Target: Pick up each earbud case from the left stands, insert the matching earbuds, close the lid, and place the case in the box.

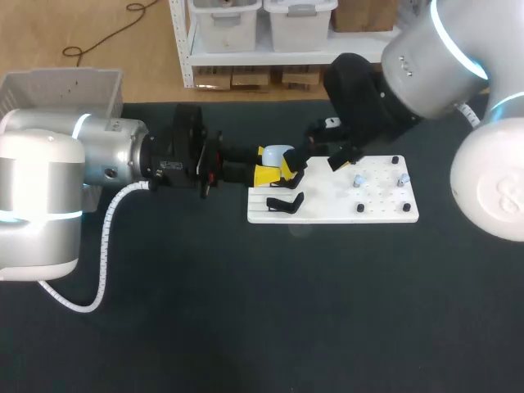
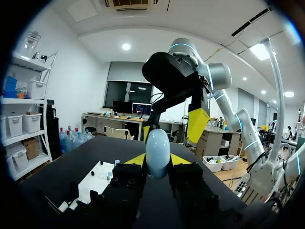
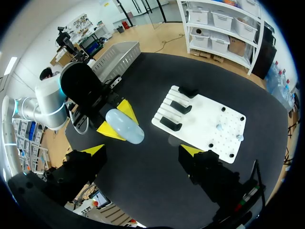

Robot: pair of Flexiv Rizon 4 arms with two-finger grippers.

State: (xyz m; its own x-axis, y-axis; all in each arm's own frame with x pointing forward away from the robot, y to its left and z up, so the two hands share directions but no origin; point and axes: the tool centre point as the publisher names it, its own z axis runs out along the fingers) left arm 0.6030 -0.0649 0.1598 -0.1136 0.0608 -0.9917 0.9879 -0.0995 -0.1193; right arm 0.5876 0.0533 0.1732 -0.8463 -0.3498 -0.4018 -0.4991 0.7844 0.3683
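Observation:
A pale blue, egg-shaped earbud case (image 1: 278, 153) hangs above the left end of the white board (image 1: 385, 211), and my left gripper (image 1: 273, 166) is shut on it with both yellow tips at its sides. The left wrist view shows the case (image 2: 157, 152) upright between those tips. My right gripper (image 1: 318, 155) hovers open just beyond the case, its fingers (image 2: 198, 124) spread wide. In the right wrist view the case (image 3: 125, 126) lies ahead of my open right gripper (image 3: 143, 150). Black stands (image 1: 284, 203) sit at the board's left end. Small earbuds (image 1: 358, 180) rest at its right end.
A grey basket (image 1: 61, 90) stands at the table's far left corner, also seen in the right wrist view as the grey basket (image 3: 114, 57) behind my left arm. The board (image 3: 200, 121) lies on the black tabletop (image 1: 246, 311).

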